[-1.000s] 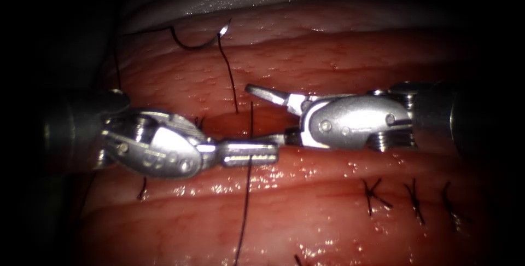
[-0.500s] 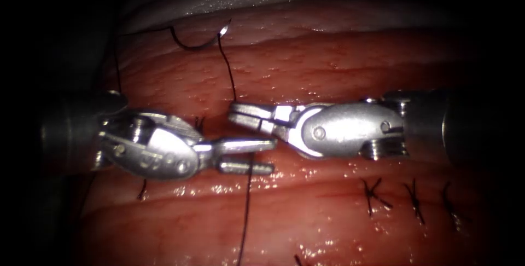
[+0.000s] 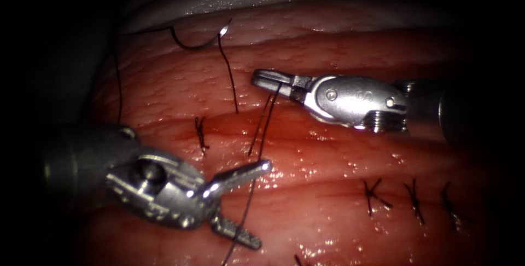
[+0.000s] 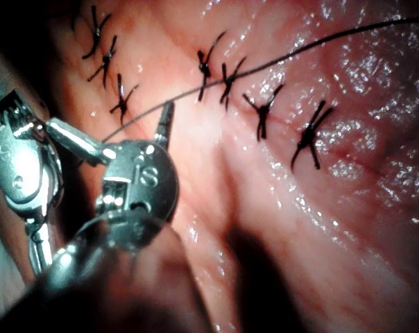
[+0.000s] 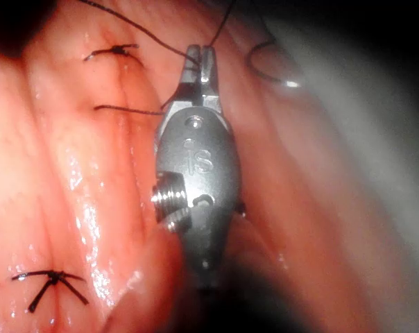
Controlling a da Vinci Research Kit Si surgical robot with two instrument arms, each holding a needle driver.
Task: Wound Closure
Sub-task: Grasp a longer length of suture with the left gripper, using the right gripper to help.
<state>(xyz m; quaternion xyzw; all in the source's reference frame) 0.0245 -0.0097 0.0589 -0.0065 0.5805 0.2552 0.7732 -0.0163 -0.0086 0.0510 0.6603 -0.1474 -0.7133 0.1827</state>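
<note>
- Glistening pink-red slab of pork-belly tissue (image 3: 328,233): soft, wet and slippery, likely to tear if pinched hard. Long cut running across the middle, with red fluid (image 3: 295,137) pooled in it.
- Right arm's silver needle driver (image 3: 262,79), reaching in above the cut: fingers pressed together on the thread, close to their tips.
- Left arm's silver needle driver (image 3: 261,203), low and near the front edge: fingers (image 3: 240,173) spread wide, gripping nothing, with a strand of thread running down between them.
- Curved dark steel needle (image 3: 191,47), lying free on the far upper edge of the tissue, toward the left, held by neither tool and apparently not driven in. Stiff, light, smooth; likely to swivel if taken near the tip, so best gripped on the body of the curve, back from the point.
- Thin dark thread (image 3: 228,77), trailing from the needle down to the cut, with two more strands dropping from the right tool's grip. Limp, light, easily frayed or snagged.
- Finished dark knotted stitches (image 3: 377,195) at the right, in a separate row in front of the cut, and one short knot (image 3: 201,133) toward the left.
- Possible obstacles: loose strands crossing between the tools, ready to catch on the open fingers.
</note>
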